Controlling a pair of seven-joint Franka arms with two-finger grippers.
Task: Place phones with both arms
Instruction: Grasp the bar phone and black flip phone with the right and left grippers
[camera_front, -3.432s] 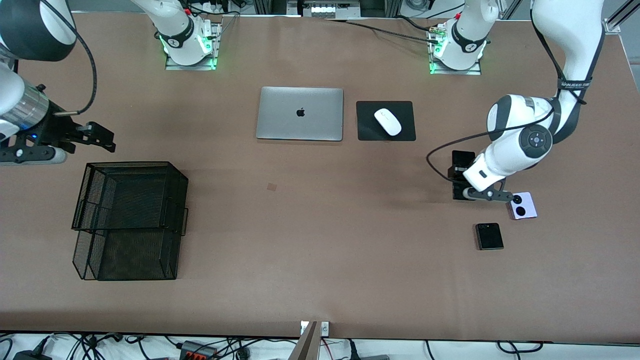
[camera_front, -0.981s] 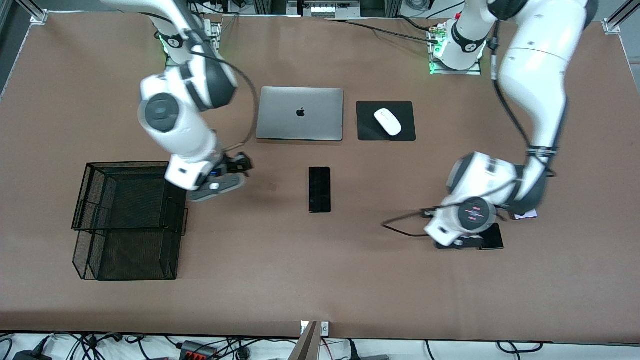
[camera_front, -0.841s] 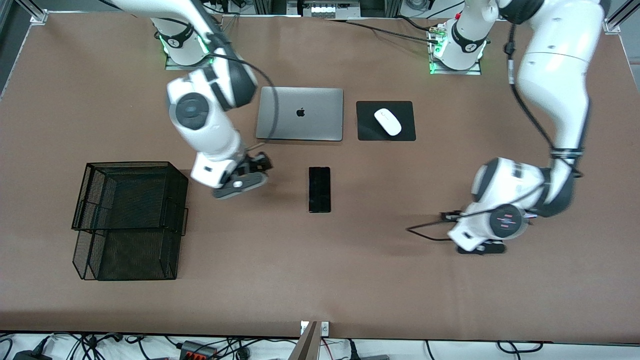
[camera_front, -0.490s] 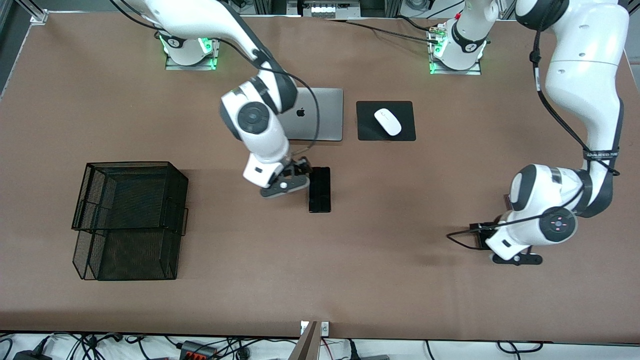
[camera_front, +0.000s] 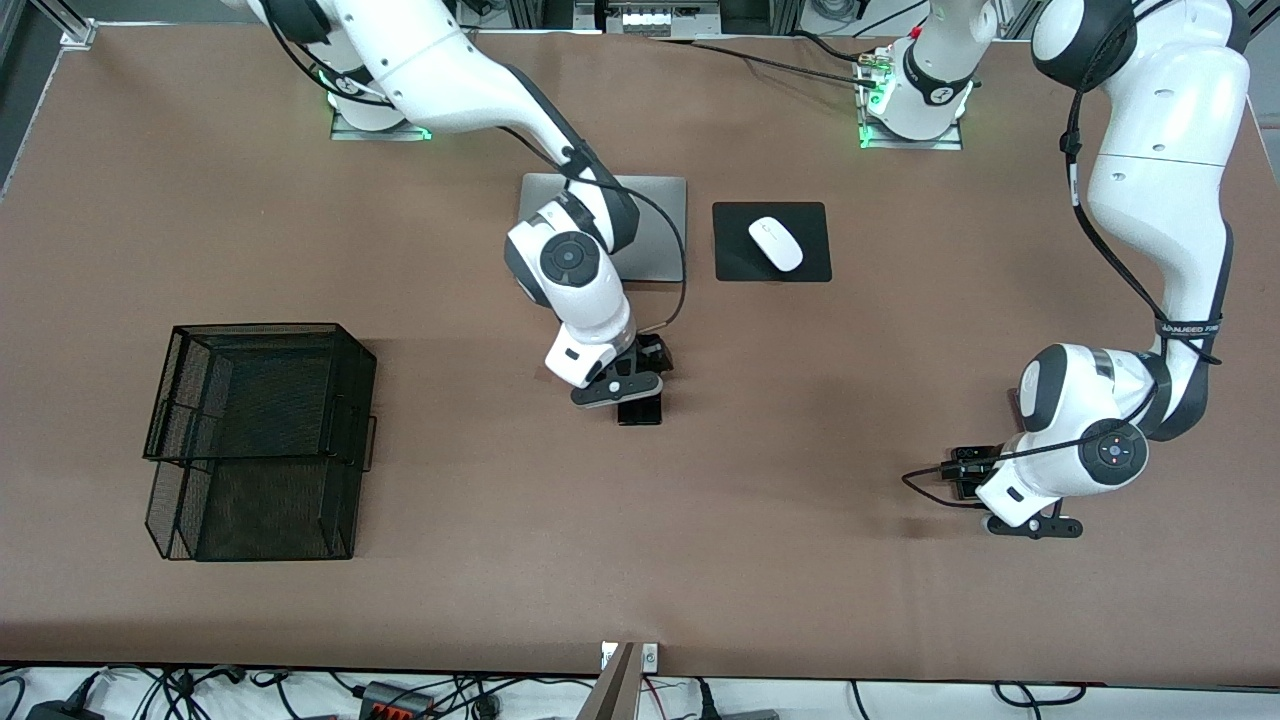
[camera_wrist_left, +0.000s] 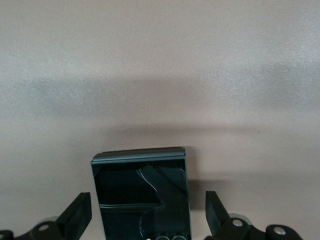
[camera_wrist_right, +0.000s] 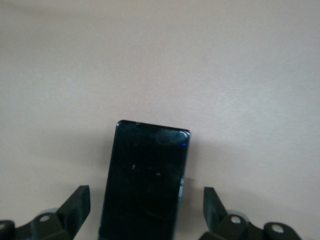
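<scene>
Both arms are lining up for a pick at once: the right gripper (camera_front: 640, 378) is hanging over the long black phone (camera_front: 640, 412) at the middle of the table (camera_front: 800, 580), at 6 o'clock from the laptop (camera_front: 655, 225). The left gripper (camera_front: 972, 480) is sitting low over the black flip phone (camera_wrist_left: 141, 192), at about 4 o'clock from the mouse (camera_front: 775, 243). In the right wrist view the fingers (camera_wrist_right: 75, 205) are standing wide, one on each side of the long black phone's narrow width and holding nothing. In the left wrist view the fingers (camera_wrist_left: 77, 212) are spread just as wide around the black flip phone, apart from its edges. By my reading, this is the approach-and-grasp step, with neither phone lifted yet. The next move is calling for a straight drop onto each phone's side edges, a squeeze across the short width, then a carry, likely toward the mesh basket (camera_front: 260, 440) at about 9 o'clock from the long black phone. That phone's long axis is running 12 to 6, one short end toward the laptop. The black flip phone is near square and lying flat. The lavender phone is hiding under the left arm.
</scene>
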